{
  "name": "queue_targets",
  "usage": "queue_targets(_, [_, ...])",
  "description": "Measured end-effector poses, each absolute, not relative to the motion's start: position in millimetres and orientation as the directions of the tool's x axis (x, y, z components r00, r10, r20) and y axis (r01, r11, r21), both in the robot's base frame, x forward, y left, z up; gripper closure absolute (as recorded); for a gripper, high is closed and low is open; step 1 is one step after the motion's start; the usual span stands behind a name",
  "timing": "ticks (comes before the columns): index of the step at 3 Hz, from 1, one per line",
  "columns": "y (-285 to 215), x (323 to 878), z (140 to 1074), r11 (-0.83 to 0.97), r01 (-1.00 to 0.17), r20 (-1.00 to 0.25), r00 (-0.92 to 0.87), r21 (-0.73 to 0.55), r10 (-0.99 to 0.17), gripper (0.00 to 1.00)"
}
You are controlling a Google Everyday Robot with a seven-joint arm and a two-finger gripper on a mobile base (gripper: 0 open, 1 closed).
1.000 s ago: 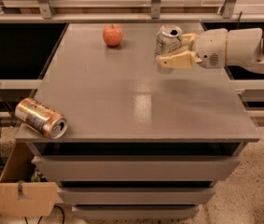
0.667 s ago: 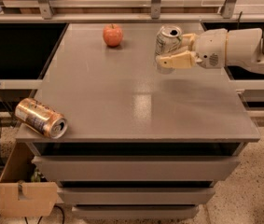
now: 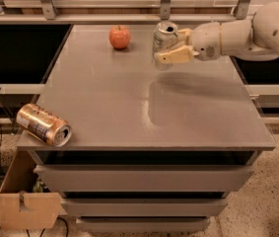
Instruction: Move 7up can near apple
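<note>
Tabletop point(image 3: 129, 107) rear: hand point(image 3: 166, 46) grips 7up can point(image 3: 164, 35) nr apple point(image 3: 120, 36).

I count two cans: the 7up can point(image 3: 163, 37) in the upper middle of the frame, and a gold-orange can point(image 3: 44, 124) lying on its side at the lower left. There is one apple point(image 3: 120, 36), upper middle, left of the 7up can. One grey table point(image 3: 129, 107) fills the centre. I have one gripper point(image 3: 167, 46), just right of upper centre, with its two fingers clasped around the 7up can. One cardboard piece point(image 3: 28, 210) shows in the bottom left corner.
</note>
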State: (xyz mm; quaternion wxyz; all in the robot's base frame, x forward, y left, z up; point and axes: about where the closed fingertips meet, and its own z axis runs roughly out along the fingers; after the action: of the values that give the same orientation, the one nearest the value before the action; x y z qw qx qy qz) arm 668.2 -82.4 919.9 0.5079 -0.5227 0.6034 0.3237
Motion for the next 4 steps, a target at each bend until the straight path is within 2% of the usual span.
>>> queue_targets(2, [-52,722,934,0.18,-0.96,-0.931,0.144,-0.213,-0.335,1.0])
queue_targets(4, [-34,759,930,0.248,-0.939,-0.925,0.144,-0.241,-0.351,1.0])
